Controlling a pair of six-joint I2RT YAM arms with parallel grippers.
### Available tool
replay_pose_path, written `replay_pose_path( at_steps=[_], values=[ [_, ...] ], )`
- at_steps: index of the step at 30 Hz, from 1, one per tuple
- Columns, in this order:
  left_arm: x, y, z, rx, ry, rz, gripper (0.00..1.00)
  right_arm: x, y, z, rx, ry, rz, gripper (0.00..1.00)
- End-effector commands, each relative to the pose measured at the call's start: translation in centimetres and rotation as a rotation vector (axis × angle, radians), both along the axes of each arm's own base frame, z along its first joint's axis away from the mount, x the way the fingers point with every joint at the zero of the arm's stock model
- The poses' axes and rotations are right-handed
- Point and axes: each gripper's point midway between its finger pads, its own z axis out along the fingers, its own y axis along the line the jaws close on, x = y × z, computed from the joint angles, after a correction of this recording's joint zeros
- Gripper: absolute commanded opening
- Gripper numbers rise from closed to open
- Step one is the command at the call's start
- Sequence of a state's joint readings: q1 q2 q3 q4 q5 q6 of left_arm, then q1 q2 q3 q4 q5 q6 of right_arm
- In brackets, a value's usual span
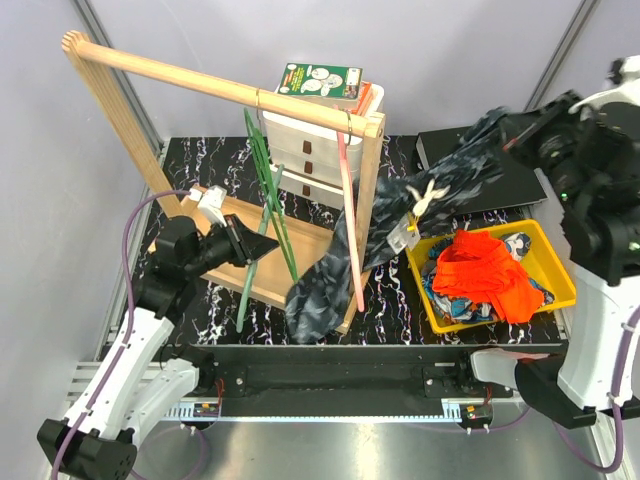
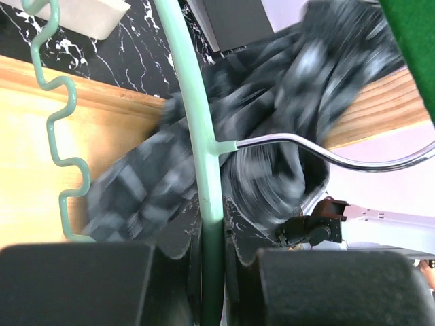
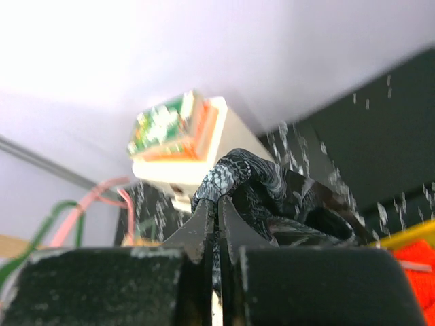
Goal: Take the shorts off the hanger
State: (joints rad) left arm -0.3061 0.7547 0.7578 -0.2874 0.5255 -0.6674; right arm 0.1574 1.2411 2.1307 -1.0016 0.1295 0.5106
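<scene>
In the left wrist view the dark navy-grey patterned cloth shorts [image 2: 272,115] are motion-blurred; their print cannot be resolved. In the top view the blue, orange and white patterned shorts [image 1: 452,302] lie mostly concealed beneath the plain bright orange shorts [image 1: 485,270] in the yellow plastic tray [image 1: 556,258]. The right wrist view renders the green-labelled box [image 3: 163,125] out of focus.

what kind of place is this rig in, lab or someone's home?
Most likely a robot lab test cell, not a home: two arms bolted to a metal rail, plain grey panels walling the table, and staged props, a wooden rack with hangers and a yellow bin of shorts.
</scene>
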Motion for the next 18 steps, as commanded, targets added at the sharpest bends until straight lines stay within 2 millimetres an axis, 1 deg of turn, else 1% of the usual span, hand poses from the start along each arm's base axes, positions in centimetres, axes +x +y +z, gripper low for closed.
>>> replay_pose_path(
  at_steps=[1,2,4,5,6,7,8,9,11,12,15,16,17,18],
  values=[
    [-0.8,0.4,-2.0,0.026,0.063,0.013,0.00,-1.9,-2.7,6.8,-0.006,-0.202,-0.121,0.00],
    [-0.9,0.5,-2.1,0.025,0.062,0.010,0.00,-2.9,-3.2,8.9,-0.013,-0.260,-0.138,0.00],
    [-1.2,0.5,-1.9,0.023,0.056,0.011,0.00,-3.9,-4.1,10.8,-0.036,-0.318,-0.180,0.00],
    [-1.2,0.6,-1.9,0.025,0.053,0.012,0.00,-5.1,-4.7,12.6,-0.062,-0.376,-0.200,0.00],
    [-1.3,0.7,-1.9,0.028,0.054,0.013,0.00,-5.8,-5.5,13.6,-0.069,-0.409,-0.243,0.00],
    [-1.4,0.7,-1.9,0.031,0.052,0.013,0.00,-7.2,-6.3,15.2,-0.072,-0.466,-0.275,0.00],
    [-1.4,0.7,-1.8,0.032,0.048,0.013,0.00,-7.4,-7.2,15.6,-0.115,-0.475,-0.323,0.00],
    [-1.5,0.8,-1.8,0.034,0.050,0.012,0.00,-8.0,-7.7,16.7,-0.120,-0.517,-0.352,0.00],
    [-1.6,0.8,-1.6,0.032,0.048,0.010,0.00,-9.2,-9.2,17.6,-0.158,-0.544,-0.434,0.00],
    [-1.6,0.7,-1.5,0.030,0.048,0.007,0.00,-9.7,-9.7,18.5,-0.159,-0.583,-0.464,0.00],
    [-1.7,0.7,-1.4,0.027,0.048,0.003,0.00,-10.8,-11.1,19.6,-0.202,-0.612,-0.554,0.00],
    [-1.7,0.7,-1.4,0.028,0.047,0.004,0.00,-10.8,-11.5,19.9,-0.219,-0.616,-0.582,0.00],
    [-1.7,0.7,-1.4,0.031,0.046,0.005,0.00,-11.1,-12.5,19.8,-0.269,-0.594,-0.640,0.00],
    [-1.8,0.8,-1.5,0.035,0.052,0.004,0.00,-11.4,-12.9,20.3,-0.277,-0.605,-0.670,0.00]
  ],
)
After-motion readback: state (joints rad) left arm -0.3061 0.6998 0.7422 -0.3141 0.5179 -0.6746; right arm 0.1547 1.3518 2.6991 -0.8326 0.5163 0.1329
